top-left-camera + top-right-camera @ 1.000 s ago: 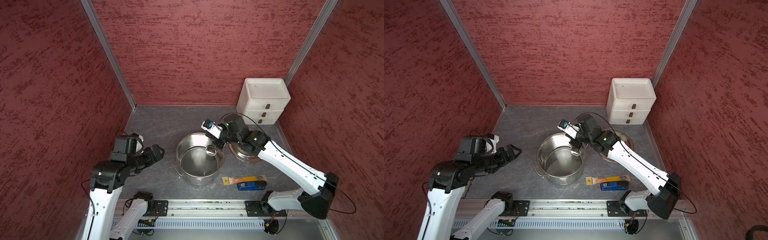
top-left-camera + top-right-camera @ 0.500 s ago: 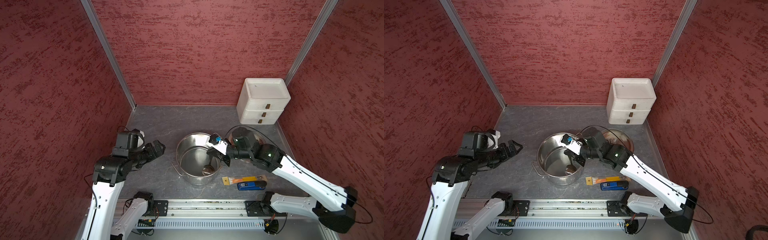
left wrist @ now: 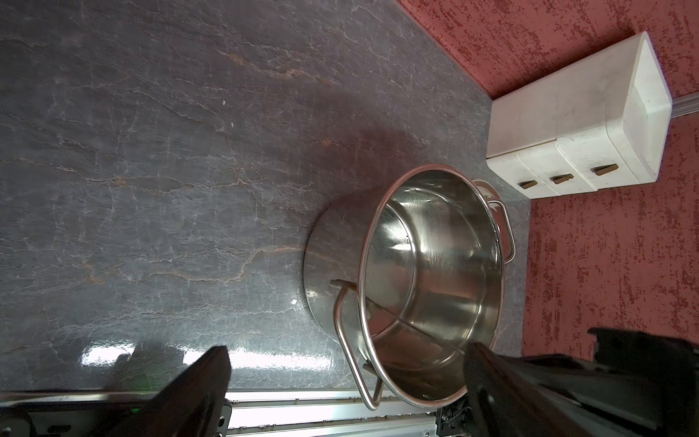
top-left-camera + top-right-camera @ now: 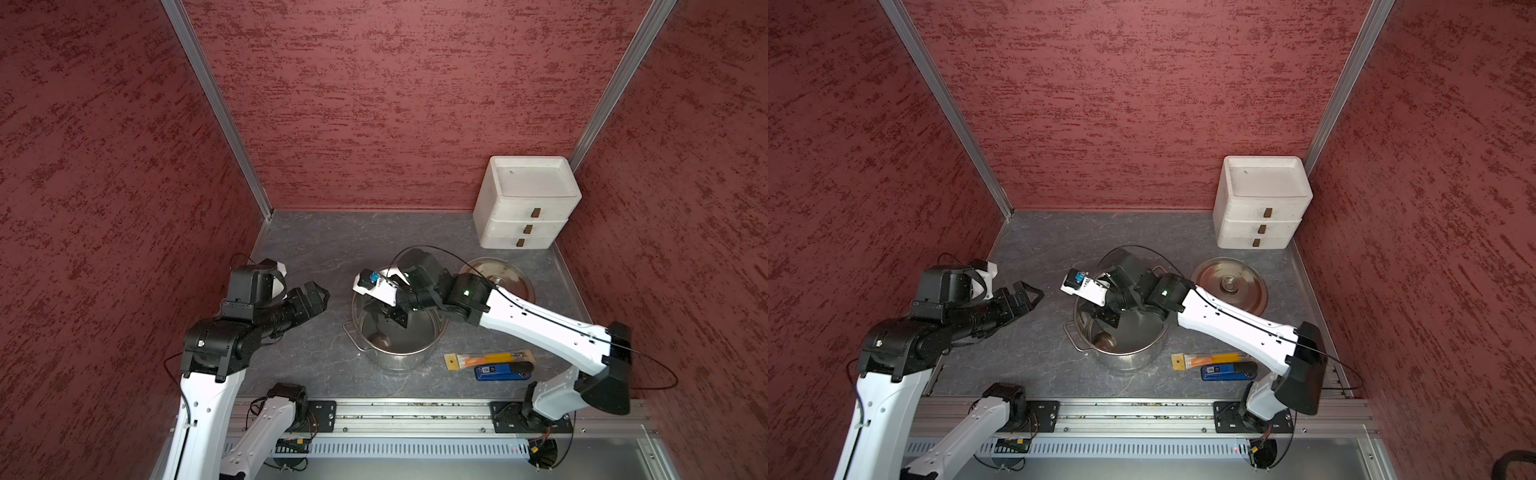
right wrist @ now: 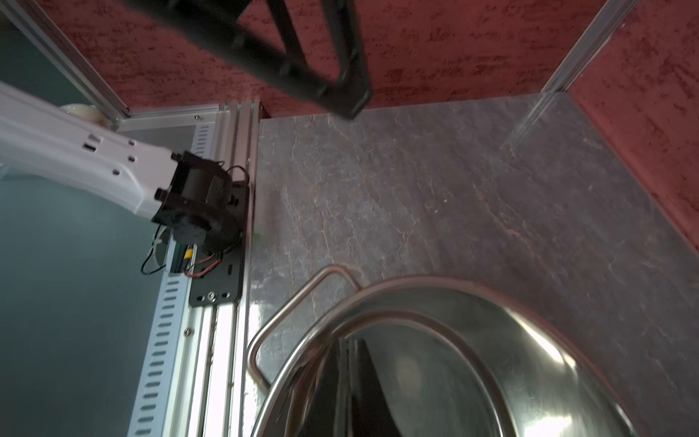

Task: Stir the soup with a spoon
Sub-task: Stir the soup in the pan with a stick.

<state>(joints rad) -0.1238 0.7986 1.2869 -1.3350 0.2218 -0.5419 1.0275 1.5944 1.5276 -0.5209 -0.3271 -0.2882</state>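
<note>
Our left hand (image 4: pixel 321 291) hangs open over the surface (image 4: pixel 332 249) just left of the pot (image 4: pixel 399 360), inside which the spoon (image 4: pixel 379 340) stands with its bowl near the bottom, gripped by our closed right hand (image 4: pixel 390 318), so we judge pickup and dipping done and the stirring circles under way.

- A round stainless-steel pot (image 3: pixel 336 242) with 2 loop handles stands on the grey veined stone tabletop (image 3: pixel 170 151).
- Inside it, a long-handled metal ladle (image 3: pixel 435 336) shows only as a thin dark rod slanting low across the wall.
- A white box of 3 drawers (image 3: pixel 567 113) with brown pulls sits beyond the pot, against the red textured wall (image 3: pixel 567 30).
- The left gripper (image 3: pixel 348 350) has its 2 black fingers (image 3: pixel 196 386) spread wide.
- A silver aluminium rail (image 3: pixel 302 412) edges the table.
</note>
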